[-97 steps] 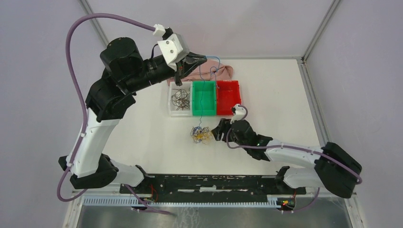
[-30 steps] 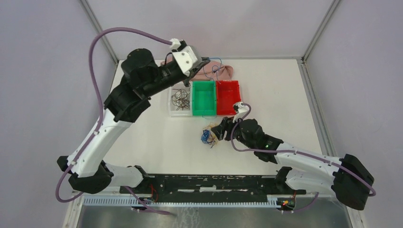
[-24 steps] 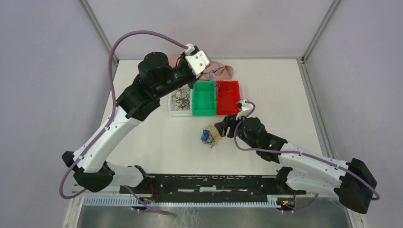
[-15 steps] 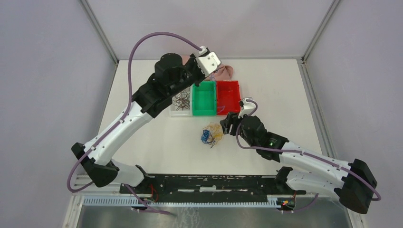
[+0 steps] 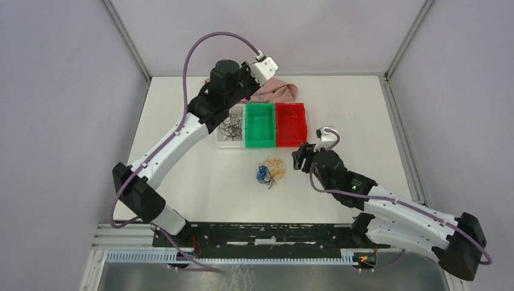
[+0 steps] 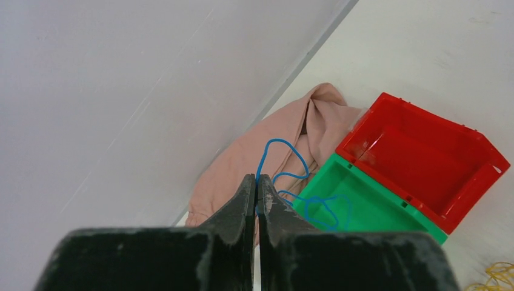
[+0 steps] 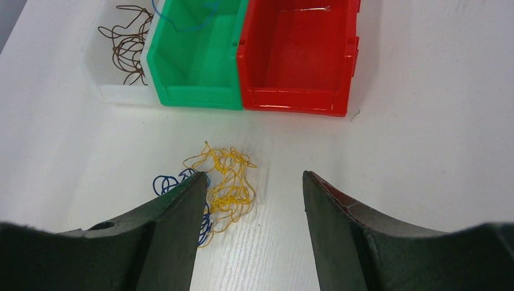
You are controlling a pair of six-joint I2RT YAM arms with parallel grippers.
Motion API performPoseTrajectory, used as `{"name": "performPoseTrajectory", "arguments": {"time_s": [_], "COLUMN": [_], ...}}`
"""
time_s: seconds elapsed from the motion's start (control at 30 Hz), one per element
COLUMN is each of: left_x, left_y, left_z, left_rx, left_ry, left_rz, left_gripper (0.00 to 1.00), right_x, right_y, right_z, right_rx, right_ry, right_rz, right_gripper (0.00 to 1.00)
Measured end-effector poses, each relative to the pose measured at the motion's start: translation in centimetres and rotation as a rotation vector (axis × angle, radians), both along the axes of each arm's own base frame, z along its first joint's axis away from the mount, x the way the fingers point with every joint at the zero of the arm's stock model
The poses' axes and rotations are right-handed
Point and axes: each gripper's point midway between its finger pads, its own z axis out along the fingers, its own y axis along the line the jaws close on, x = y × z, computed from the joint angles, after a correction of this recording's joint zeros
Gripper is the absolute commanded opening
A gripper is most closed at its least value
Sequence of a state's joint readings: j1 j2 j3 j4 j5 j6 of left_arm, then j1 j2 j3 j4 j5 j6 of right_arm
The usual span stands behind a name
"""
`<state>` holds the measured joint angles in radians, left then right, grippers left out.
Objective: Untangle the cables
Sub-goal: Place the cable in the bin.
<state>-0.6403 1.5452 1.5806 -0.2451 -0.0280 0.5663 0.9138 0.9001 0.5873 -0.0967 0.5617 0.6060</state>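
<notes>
The cables left on the table are a small tangle of yellow and blue wire in front of the bins. My left gripper is shut on a single blue cable, held over the pink cloth; the cable's loops hang in the air behind the green bin. My right gripper stands open just right of the tangle, its left finger next to the wires, holding nothing. In the top view it is the right gripper.
Three bins stand in a row: a clear one with brown cables, the green bin and a red bin. The pink cloth lies behind them by the back wall.
The left arm has come down with the blue cable, whose loops now hang over the pink cloth. The right gripper has backed off to the right of the tangle.
</notes>
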Motion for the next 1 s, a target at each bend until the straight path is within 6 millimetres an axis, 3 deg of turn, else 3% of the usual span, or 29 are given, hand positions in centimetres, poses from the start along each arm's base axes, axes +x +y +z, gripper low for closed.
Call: {"name": "performPoseTrajectory", "arguments": {"time_s": [0.23, 0.37, 0.53, 0.83, 1.0], "left_x": [1.8, 2.5, 2.9, 3.6, 4.4], "left_y": [0.4, 0.2, -0.2, -0.6, -1.1], "left_z": [-1.0, -3.1, -6.8, -16.4, -20.4], "left_rx": [-0.004, 0.017, 0.060, 0.155, 0.190], "left_ry": [-0.005, 0.028, 0.091, 0.223, 0.270], "left_rz": [0.026, 0.028, 0.023, 0.025, 0.029], "left_gripper": [0.03, 0.03, 0.03, 0.03, 0.03], "right_x": [0.1, 0.2, 0.4, 0.3, 0.4], "right_y": [-0.6, -0.9, -1.2, -2.2, -2.7], "right_z": [-0.4, -0.6, -0.6, -0.2, -0.5], "right_rx": [-0.020, -0.027, -0.029, -0.026, -0.037], "right_ry": [0.009, 0.013, 0.015, 0.012, 0.022], "right_rz": [-0.019, -0.030, -0.041, -0.059, -0.073], "right_gripper": [0.66, 0.66, 0.66, 0.66, 0.65]}}
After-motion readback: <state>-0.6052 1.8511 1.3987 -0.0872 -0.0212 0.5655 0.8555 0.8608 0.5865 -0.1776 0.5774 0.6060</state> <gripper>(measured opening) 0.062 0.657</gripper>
